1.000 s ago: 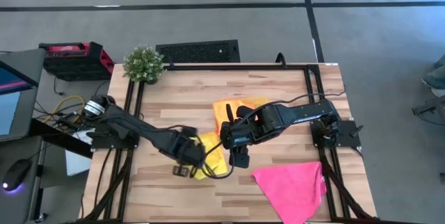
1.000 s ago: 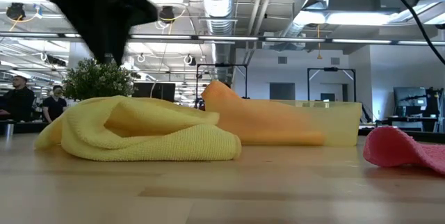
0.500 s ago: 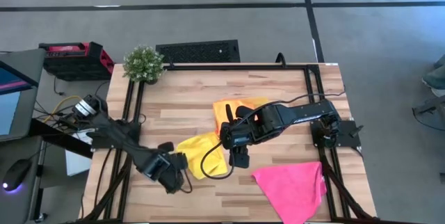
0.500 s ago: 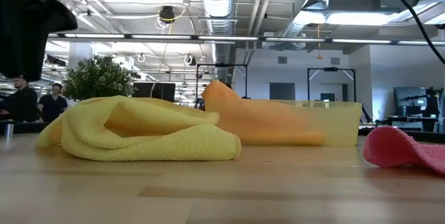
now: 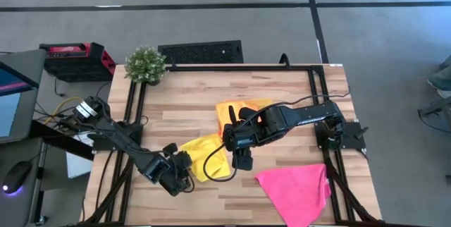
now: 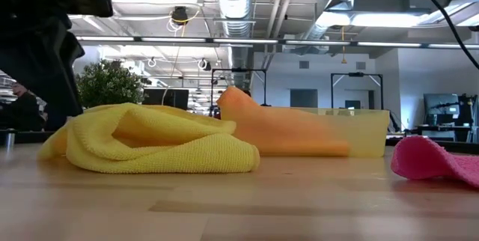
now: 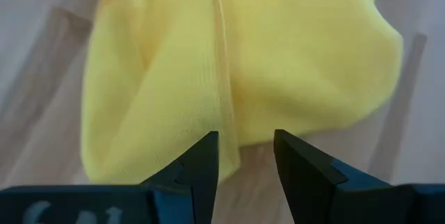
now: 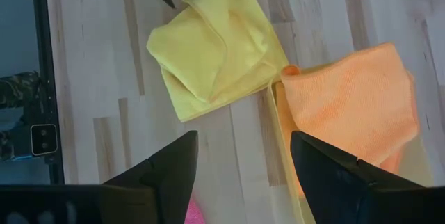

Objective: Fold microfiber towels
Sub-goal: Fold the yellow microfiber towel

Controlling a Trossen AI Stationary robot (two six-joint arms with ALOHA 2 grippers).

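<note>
Towel, yellow [image 5: 204, 158], crumpled on table [image 5: 176, 107], just ahead of left end effector [image 7: 245, 156]; fingers narrowly parted, holding nothing.

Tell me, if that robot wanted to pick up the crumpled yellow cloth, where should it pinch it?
Probably at the loose edge of the yellow towel nearest the left gripper, coming in low from that side. The towel lies bunched with a raised fold running toward that edge, which gives thin layers that open fingers can close on. The left gripper is open just short of it. The right gripper hangs open on the towel's other side.
</note>
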